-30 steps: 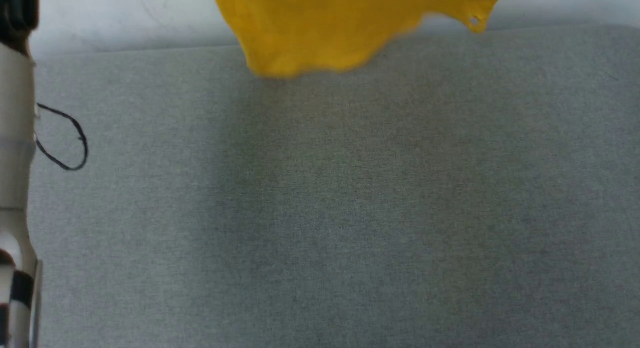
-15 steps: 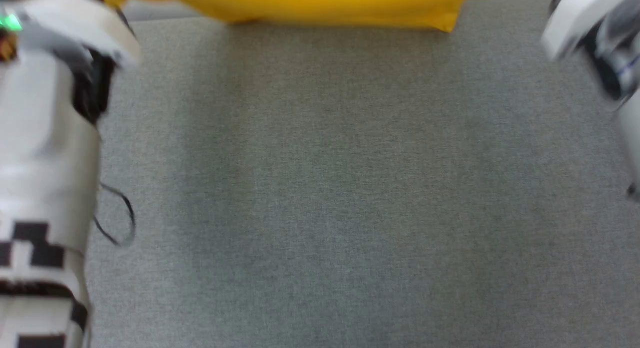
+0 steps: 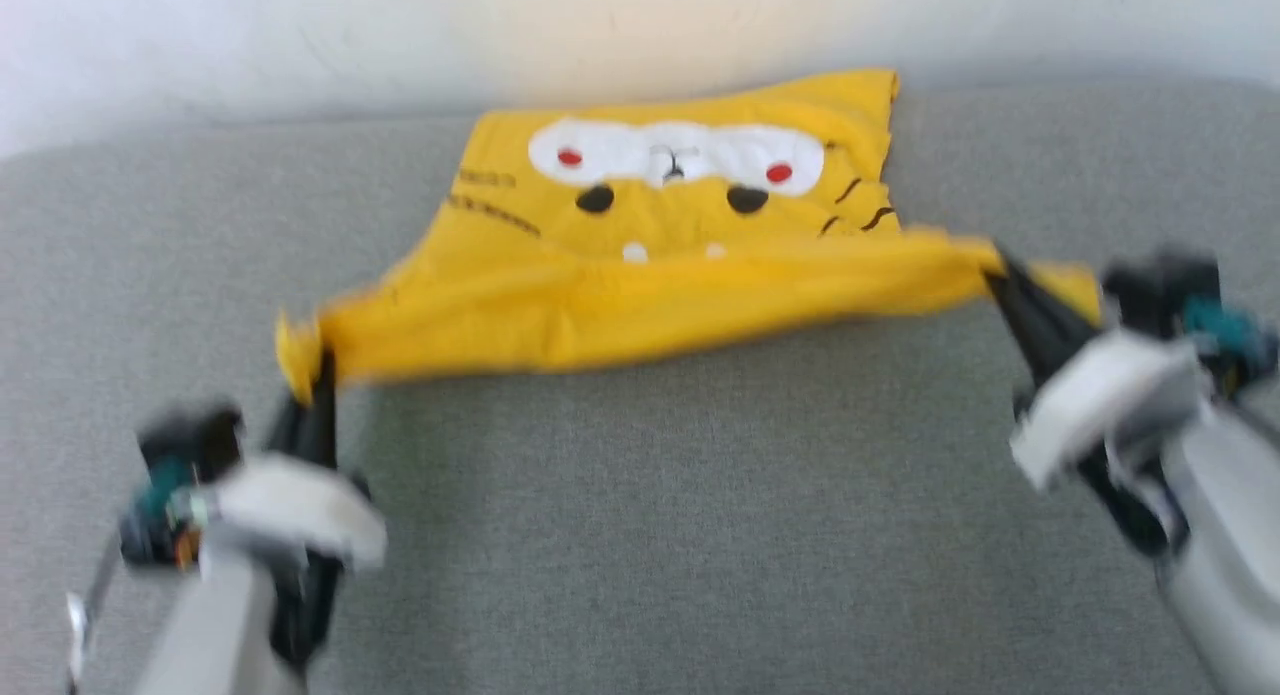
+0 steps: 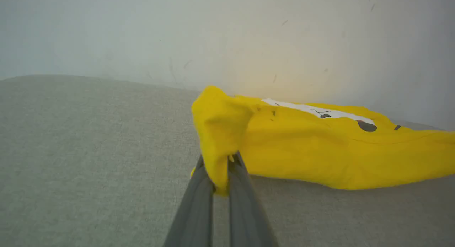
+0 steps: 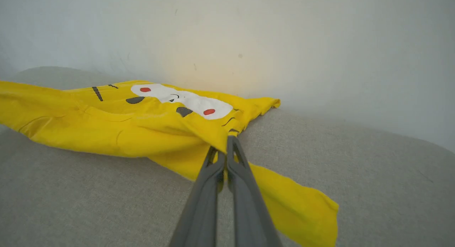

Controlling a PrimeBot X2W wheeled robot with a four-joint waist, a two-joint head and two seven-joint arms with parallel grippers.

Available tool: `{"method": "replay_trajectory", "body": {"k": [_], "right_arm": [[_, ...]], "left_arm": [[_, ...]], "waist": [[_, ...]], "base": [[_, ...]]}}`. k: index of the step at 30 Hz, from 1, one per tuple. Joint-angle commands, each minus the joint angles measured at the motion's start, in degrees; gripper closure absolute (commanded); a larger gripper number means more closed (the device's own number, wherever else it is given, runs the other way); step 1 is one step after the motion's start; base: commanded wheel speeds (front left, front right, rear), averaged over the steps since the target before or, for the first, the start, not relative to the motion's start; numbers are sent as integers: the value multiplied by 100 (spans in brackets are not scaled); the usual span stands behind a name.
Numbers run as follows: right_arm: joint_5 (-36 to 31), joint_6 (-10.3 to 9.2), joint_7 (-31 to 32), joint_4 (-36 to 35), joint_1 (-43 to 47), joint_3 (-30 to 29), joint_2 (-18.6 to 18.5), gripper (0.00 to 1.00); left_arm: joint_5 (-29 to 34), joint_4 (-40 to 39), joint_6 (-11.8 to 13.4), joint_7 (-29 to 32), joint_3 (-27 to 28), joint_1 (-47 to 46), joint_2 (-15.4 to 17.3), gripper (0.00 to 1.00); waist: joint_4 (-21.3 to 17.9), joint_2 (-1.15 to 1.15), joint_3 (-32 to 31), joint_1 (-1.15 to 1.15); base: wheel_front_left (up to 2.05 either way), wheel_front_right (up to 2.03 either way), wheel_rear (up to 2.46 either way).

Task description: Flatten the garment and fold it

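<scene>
One bright yellow cloth T-shirt (image 3: 650, 265) lies on the grey woven surface (image 3: 700, 535), its far edge near the pale wall (image 3: 300, 35). Two grippers here: the left gripper (image 4: 217, 165) is clamped on one corner farthest from the wall, and the right gripper (image 5: 225, 147) on the other. That edge is perhaps raised, though it's blurry. Two red dots and two black ovals face up.

The garment (image 3: 640, 295) is bright yellow all over. Its print has a broad white patch with two red dots in it, two black ovals next to that, two small white marks, and short black whisker strokes at either side. The surface (image 3: 700, 535) under it is a flecked mid-grey weave. The wall (image 3: 250, 35) is off-white, warming to cream above the yellow. The left gripper (image 3: 322, 365) and right gripper (image 3: 1000, 270) have dark grey fingers and white casings, each with a teal spot.
</scene>
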Motion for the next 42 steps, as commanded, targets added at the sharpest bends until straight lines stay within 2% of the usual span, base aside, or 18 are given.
{"method": "replay_trajectory", "body": {"k": [1, 6, 12, 16, 21, 22, 23, 25, 26, 27, 31, 34, 37, 42], "right_arm": [[10, -11, 115, -269, 379, -158, -50, 100], [-179, -11, 848, -1528, 1986, -1028, -36, 100], [-602, -11, 1773, -2850, 3681, -2028, 503, 100], [-838, -11, 2254, -3335, 4553, -2424, 852, 100], [-1046, -11, 2769, -3514, 5348, -2696, 1137, 100], [-1061, -11, 2862, -3535, 5448, -2718, 1178, 96], [-1051, -11, 2941, -3563, 5516, -2731, 1225, 87], [-990, -11, 3074, -3665, 5566, -2709, 1286, 64], [-959, -11, 3087, -3755, 5534, -2711, 1297, 45], [-920, -11, 3086, -3846, 5485, -2722, 1302, 0], [-741, -11, 2986, -4110, 5084, -2945, 1335, 0], [-518, -11, 2808, -3886, 4471, -3245, 1508, 0], [-556, -11, 2617, -3245, 3577, -3417, 1432, 0], [-557, -11, 2585, -1768, 1874, -3529, 1066, 0]], "left_arm": [[54, -191, 72, -27, 26, 378, -13, 100], [53, -1202, 362, 298, -17, 1743, 28, 100], [63, -2538, 851, 1082, -72, 3169, 115, 100], [106, -3110, 1117, 1531, -161, 3868, 151, 100], [7, -3573, 1373, 2092, -277, 4503, 92, 100], [14, -3663, 1420, 2143, -278, 4564, 96, 100], [18, -3746, 1463, 2167, -270, 4601, 92, 100], [24, -3882, 1512, 2186, -269, 4630, 81, 100], [21, -3941, 1530, 2178, -267, 4627, 65, 100], [33, -3989, 1546, 2175, -271, 4618, 63, 100], [64, -4158, 1576, 2117, -307, 4528, 13, 100], [77, -4252, 1569, 2050, -370, 4407, -58, 100], [98, -4346, 1527, 1993, -476, 4232, -134, 100], [153, -4484, 1438, 1841, -618, 3894, -233, 100]], "waist": [[42, 0, -367, 1], [5, 0, -622, 1], [-48, 0, -737, 1], [-6, 0, -795, 1], [103, 0, -826, 1], [127, 0, -813, 1], [151, 0, -803, 1], [201, 0, -777, 1], [225, 0, -762, 1], [250, 0, -750, 1], [362, 0, -646, 1], [499, 0, -533, 1], [674, 0, -349, 1], [1039, 0, 37, 1]], "base": [[0, 0, 0], [0, 0, 0], [0, 0, 0], [0, 0, 0], [0, 0, 0], [0, 0, 0], [0, 0, 0], [0, 0, 0], [0, 0, 0], [0, 0, 0], [0, 0, 0], [0, 0, 0], [0, 0, 0], [0, 0, 0]]}}
